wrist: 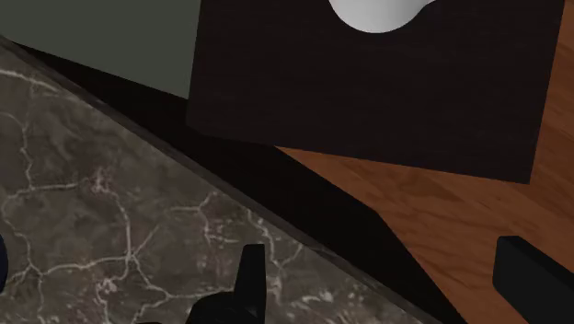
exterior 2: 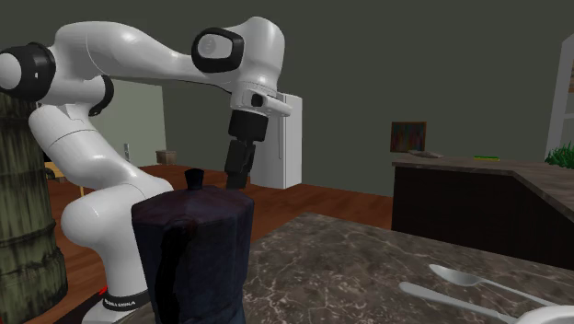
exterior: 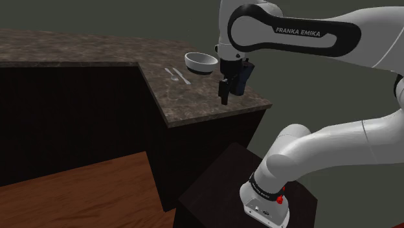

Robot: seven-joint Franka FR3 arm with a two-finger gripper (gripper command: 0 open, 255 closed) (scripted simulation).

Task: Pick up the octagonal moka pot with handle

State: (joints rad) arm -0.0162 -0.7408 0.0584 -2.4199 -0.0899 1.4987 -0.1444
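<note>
Alignment is the job: the gripper (exterior: 224,92) hangs just beside the pot (exterior 2: 193,253), not around it. Its fingers (wrist: 250,276) are spread wide, with only the counter (exterior: 194,103) edge and floor (exterior: 97,188) between them. The pot sits on the counter near the corner closest to the stand (exterior: 220,188), on the gripper's side toward the shoulder view's right. To do this well, I judge the hand should shift sideways until the body is centred between the fingers, sink low enough to meet opposite flat facets, then close. The pot stands upright, long axis vertical, knob (exterior 2: 193,177) on top. Which way its handle points I cannot tell.
</note>
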